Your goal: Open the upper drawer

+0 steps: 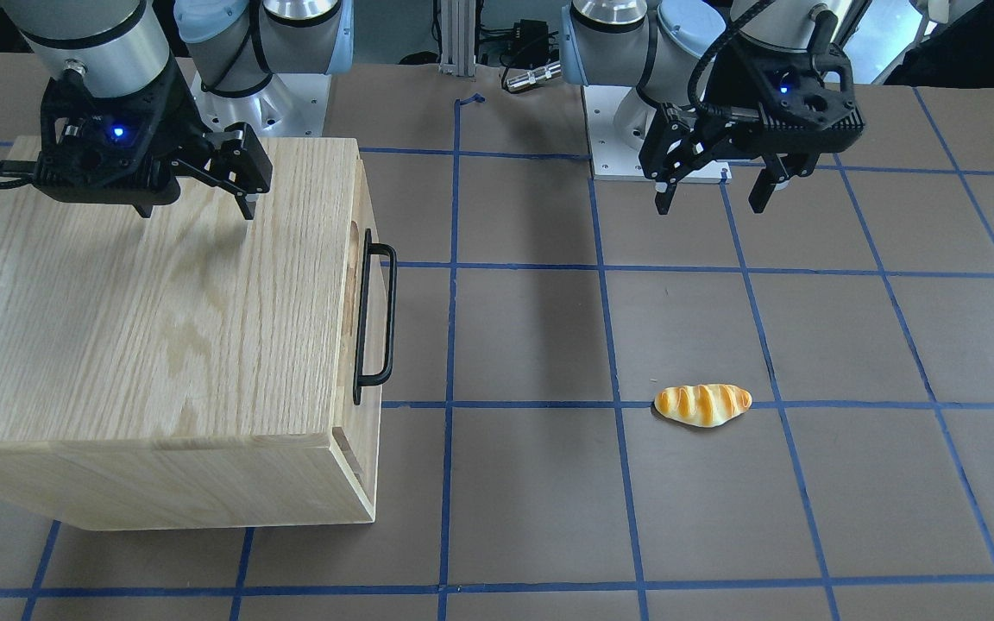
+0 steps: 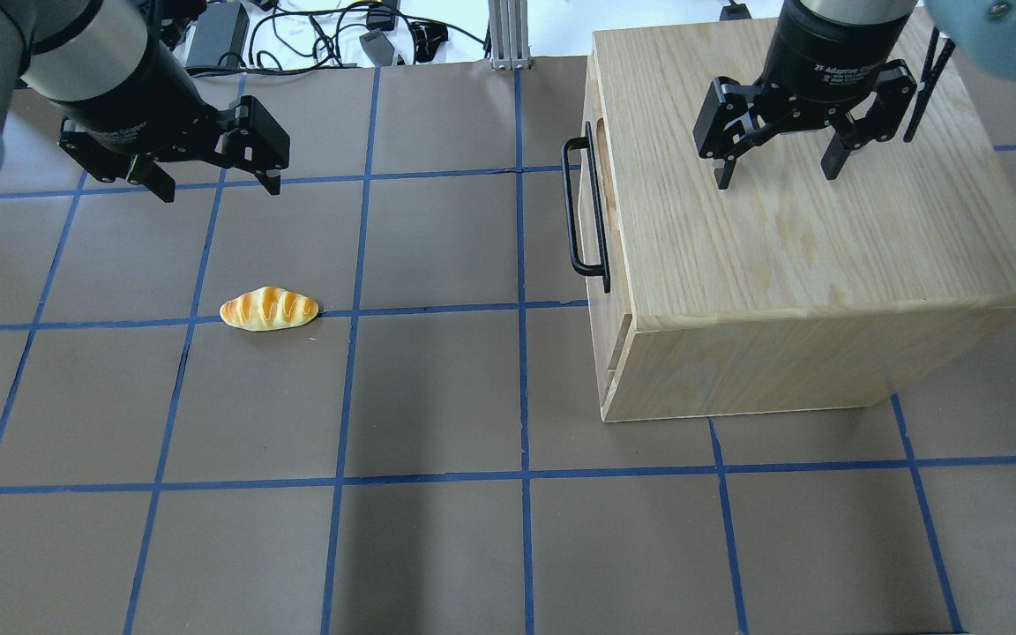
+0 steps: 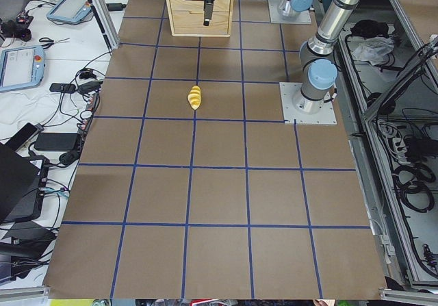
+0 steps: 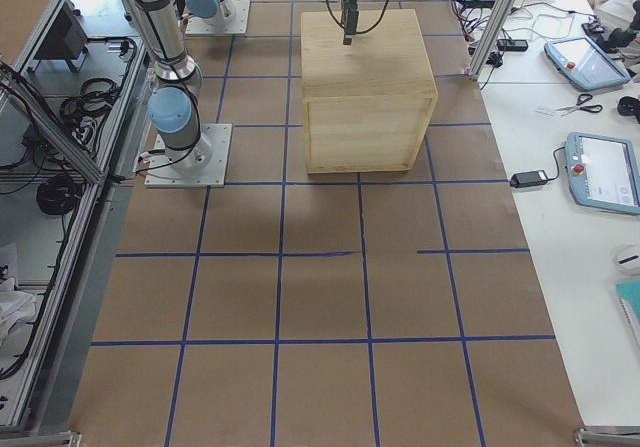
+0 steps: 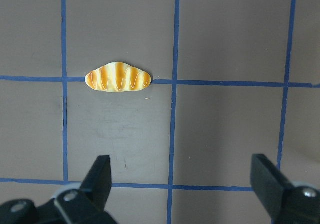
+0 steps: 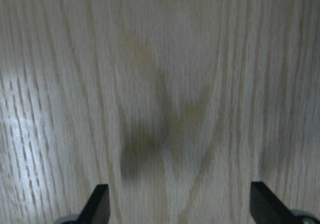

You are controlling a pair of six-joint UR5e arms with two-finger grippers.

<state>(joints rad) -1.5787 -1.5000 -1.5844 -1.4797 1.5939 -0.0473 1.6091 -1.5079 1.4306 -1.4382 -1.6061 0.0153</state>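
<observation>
Looks like the approach step: the right end effector [image 2: 774,168] hangs wide open over the cabinet [image 2: 825,247] top, with the shut-looking upper drawer [image 2: 614,247] and its handle [image 2: 575,207] below, toward the left arm, so next the left one should move toward that bar.

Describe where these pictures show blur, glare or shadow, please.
Right wrist view: the cabinet top looks soft and blurred, with a pale glare patch at the left and a dark shadow blotch low in the middle. Left wrist view: sharp, and the bread roll is crisp. Front-facing view: a broad soft shadow band crosses the table.
</observation>
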